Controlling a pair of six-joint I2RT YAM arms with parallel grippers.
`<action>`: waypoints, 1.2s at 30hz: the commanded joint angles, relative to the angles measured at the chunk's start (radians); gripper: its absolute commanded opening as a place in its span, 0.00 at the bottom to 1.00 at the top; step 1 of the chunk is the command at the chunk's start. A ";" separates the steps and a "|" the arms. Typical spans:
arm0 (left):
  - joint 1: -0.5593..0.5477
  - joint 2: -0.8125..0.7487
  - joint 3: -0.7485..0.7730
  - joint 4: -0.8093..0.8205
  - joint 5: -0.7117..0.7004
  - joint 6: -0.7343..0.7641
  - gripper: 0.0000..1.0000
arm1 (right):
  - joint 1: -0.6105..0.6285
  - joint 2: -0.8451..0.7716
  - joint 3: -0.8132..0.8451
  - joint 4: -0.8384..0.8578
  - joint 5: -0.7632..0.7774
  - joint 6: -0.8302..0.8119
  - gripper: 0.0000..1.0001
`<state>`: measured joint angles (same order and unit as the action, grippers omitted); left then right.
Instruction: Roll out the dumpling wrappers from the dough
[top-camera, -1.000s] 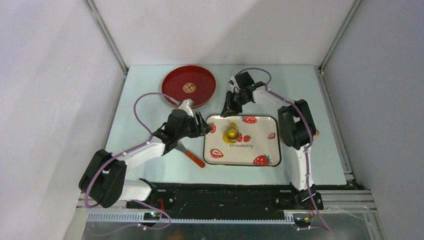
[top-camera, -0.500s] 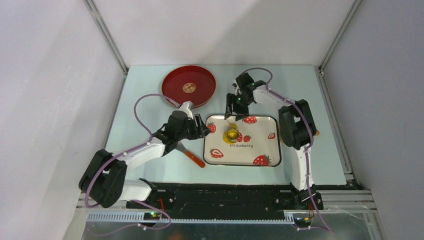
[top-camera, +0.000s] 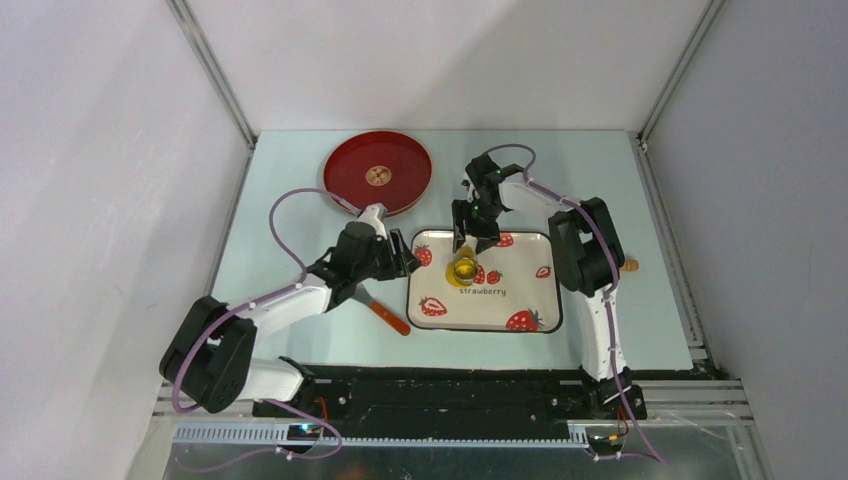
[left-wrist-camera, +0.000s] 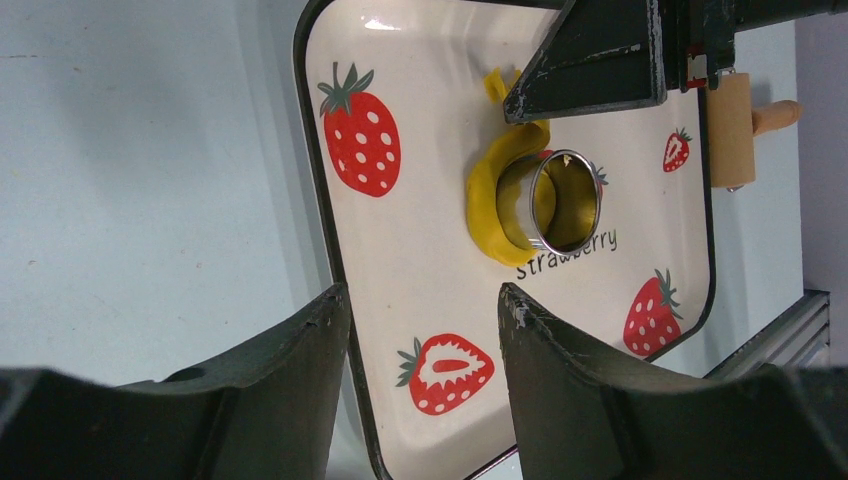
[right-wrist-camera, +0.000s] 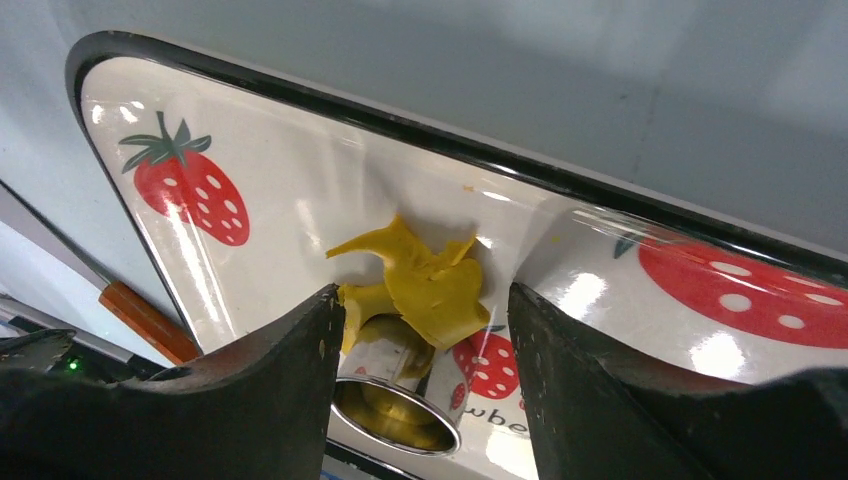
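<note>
The yellow dough lies on the strawberry tray, pressed around a metal ring cutter that stands in it. Yellow shows inside the ring; no separate dumpling wrapper disc is visible. A torn flap of dough sticks up at the ring's far side. My right gripper is open, low over the tray's far edge, its fingers either side of that flap and the ring. In the top view it is just behind the ring. My left gripper is open and empty at the tray's left rim.
A red plate sits at the back left. A tool with an orange handle lies left of the tray under my left arm. The wooden roller lies right of the tray, mostly hidden behind my right arm in the top view.
My right gripper has come forward from behind the tray and down over its far edge, close to the dough and ring. The left arm has hardly moved.
</note>
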<state>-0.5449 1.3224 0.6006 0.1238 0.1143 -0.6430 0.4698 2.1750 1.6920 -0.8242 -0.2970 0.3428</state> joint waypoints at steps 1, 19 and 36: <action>0.004 0.008 -0.011 0.019 -0.021 0.030 0.61 | 0.021 0.050 0.058 -0.032 0.047 -0.017 0.64; 0.004 0.009 -0.019 0.019 -0.032 0.039 0.61 | 0.058 0.111 0.210 -0.059 0.049 -0.027 0.10; 0.008 0.003 -0.025 0.009 -0.067 0.037 0.61 | 0.193 0.028 0.201 -0.043 -0.086 -0.008 0.07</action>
<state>-0.5426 1.3388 0.5850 0.1162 0.0921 -0.6273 0.6220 2.2787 1.9079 -0.8833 -0.3450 0.3283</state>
